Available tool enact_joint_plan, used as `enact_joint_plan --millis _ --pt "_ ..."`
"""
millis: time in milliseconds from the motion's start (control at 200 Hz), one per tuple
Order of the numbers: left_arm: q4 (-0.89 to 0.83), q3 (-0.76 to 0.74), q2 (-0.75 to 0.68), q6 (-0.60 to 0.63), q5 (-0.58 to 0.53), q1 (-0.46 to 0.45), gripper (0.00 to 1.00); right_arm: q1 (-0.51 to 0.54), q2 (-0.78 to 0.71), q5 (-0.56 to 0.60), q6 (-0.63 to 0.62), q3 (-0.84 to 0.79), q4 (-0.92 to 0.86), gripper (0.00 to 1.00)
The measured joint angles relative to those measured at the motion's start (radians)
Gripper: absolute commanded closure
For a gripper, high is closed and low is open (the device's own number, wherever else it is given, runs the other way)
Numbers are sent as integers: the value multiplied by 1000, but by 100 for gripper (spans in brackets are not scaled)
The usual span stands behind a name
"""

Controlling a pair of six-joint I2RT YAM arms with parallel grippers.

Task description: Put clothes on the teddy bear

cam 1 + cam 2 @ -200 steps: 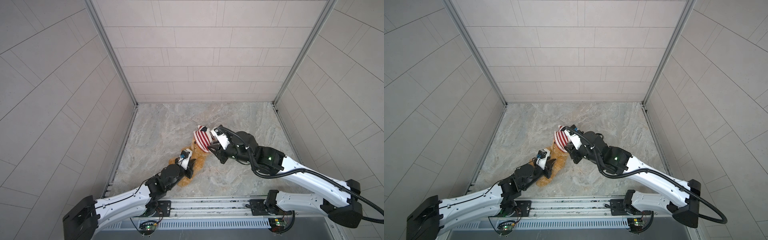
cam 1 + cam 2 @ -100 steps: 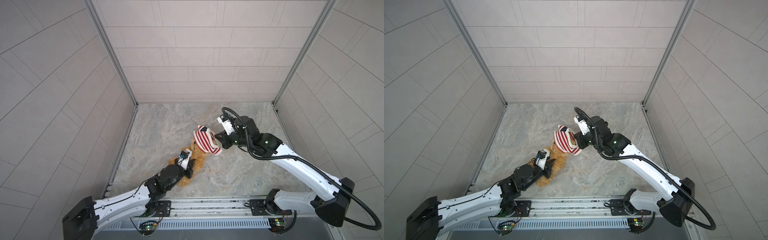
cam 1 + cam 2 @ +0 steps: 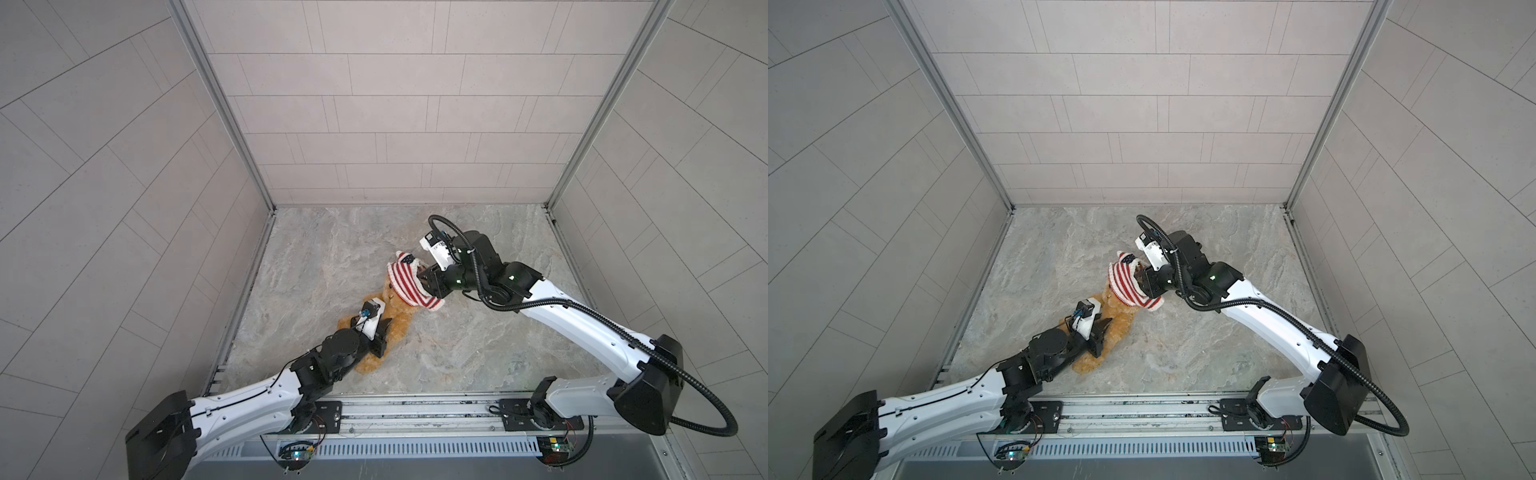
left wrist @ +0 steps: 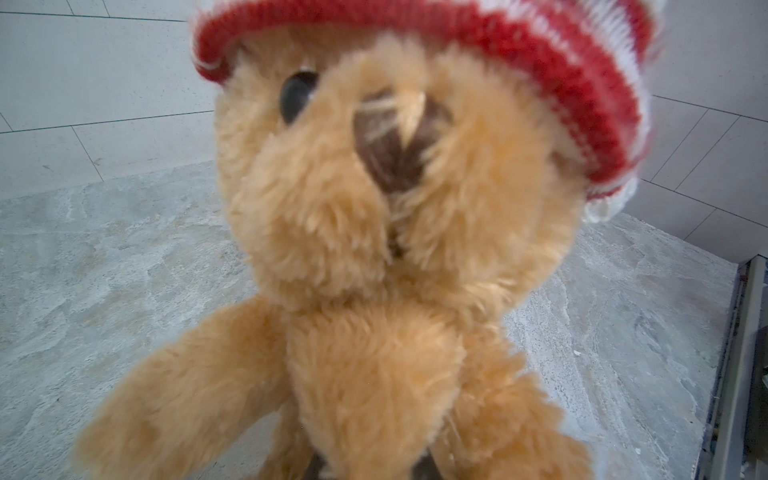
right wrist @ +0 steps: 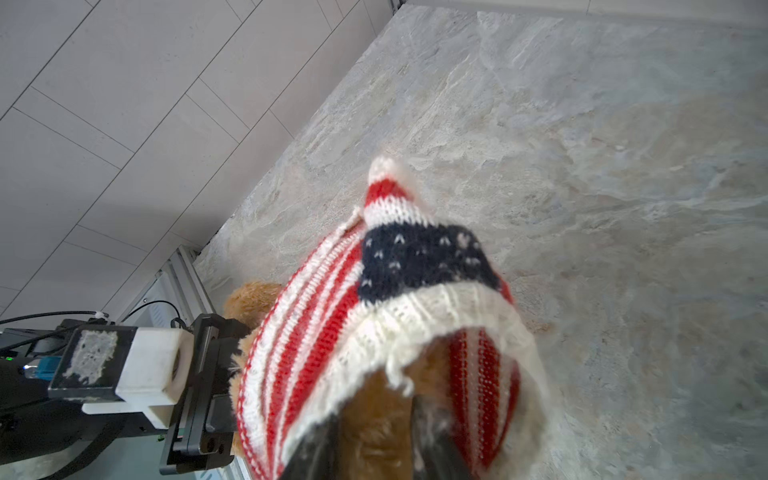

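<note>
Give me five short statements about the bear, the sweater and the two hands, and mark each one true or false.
1. The sweater sits over the top of the head of the teddy bear. True.
2. The teddy bear has its arms through the sleeves. False: both arms are bare fur, below the sweater's hem.
3. The left hand grips the teddy bear at its body. True.
4. The right hand rests on the floor, well apart from the sweater. False: it is at the sweater's white hem, behind the bear's head.
5. The sweater has a dark blue patch with white flecks. True.
</note>
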Motion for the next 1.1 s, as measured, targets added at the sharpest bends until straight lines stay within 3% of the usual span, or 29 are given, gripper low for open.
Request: enact_joint_plan --millis 315,571,876,996,1096 --pt "-2 0 11 16 0 0 100 8 47 -29 2 0 17 55" --pt "-21 0 19 18 -2 0 100 7 90 -48 -8 0 24 76" --pt "-21 0 31 23 -28 0 100 8 90 -91 -30 0 2 67" --pt "-22 0 39 26 -37 0 100 10 90 -98 -39 0 -16 73" --pt "-22 0 47 26 -45 0 100 10 90 -101 -47 0 -32 86"
